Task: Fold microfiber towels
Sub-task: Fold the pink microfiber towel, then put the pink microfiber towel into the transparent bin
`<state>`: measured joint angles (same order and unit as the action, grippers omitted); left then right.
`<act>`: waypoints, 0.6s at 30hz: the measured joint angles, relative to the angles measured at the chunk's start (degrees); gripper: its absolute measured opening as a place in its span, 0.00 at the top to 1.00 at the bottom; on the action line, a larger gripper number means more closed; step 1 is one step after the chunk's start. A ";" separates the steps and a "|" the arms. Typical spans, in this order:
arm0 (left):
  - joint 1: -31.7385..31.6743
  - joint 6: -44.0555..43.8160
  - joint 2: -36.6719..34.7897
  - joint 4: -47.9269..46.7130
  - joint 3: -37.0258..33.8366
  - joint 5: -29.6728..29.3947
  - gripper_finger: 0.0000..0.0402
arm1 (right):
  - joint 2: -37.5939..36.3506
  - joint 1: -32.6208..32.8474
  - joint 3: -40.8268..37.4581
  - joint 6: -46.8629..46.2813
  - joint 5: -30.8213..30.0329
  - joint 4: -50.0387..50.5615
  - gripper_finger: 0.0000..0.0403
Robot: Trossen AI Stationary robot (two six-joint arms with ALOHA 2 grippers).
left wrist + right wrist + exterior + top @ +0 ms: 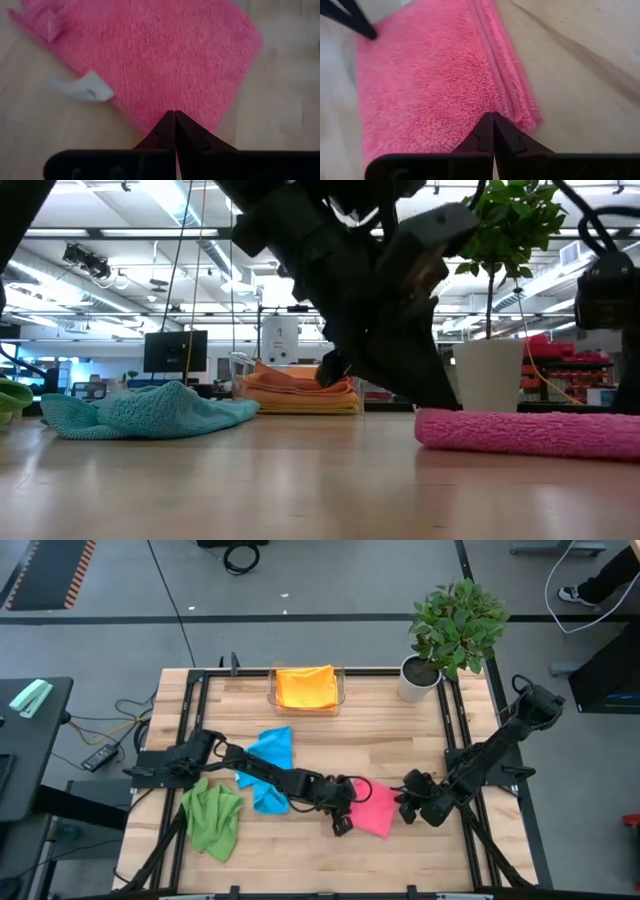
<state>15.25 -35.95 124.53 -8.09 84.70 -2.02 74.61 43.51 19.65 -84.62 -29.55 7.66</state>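
On the butcher-block table, seen from above:
High view, pink towel (374, 807): folded fuzzy microfiber, lying flat near the table's middle, a little to the front and right.
High view, left gripper (343, 812): at the pink towel's 9 o'clock edge, its dark arm stretched across the blue towel (269, 766).
High view, right gripper (409, 806): at the pink towel's 3 o'clock edge.
High view, blue towel: crumpled and unfolded, at 9 o'clock from the pink one.
High view, green towel (214, 817): rumpled heap at 8 o'clock on the table.
High view, orange towels (305, 686): neat folded stack inside a clear plastic tray (341, 690) at the table's 12 o'clock edge.
High view, potted plant (452, 628): leafy, in a white pot at 1 o'clock.

Low view, pink towel (530, 431): a thick, plush, flat slab on the wood.
Low view, blue towel (140, 411): low looped-pile mound.
Low view, orange towels (298, 392): layered stack far back.

Left wrist view, left gripper (174, 120): fingers pressed together with nothing between them, tips touching the towel's edge.
Left wrist view, pink towel (160, 55): dense nap, with a white tag (85, 88) sticking out beside it.

Right wrist view, right gripper (492, 122): fingers pressed together, not pinching cloth, tips over the towel near its layered edge.
Right wrist view, pink towel (435, 85): stacked layers show along one side.
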 joint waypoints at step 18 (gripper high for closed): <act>-4.86 -6.00 -7.04 -4.75 0.04 -4.00 0.94 | -13.94 -2.01 2.22 4.17 -0.87 11.01 0.97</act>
<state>10.39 -41.95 117.49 -12.83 84.75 -6.02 60.67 41.50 21.87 -80.45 -30.42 18.67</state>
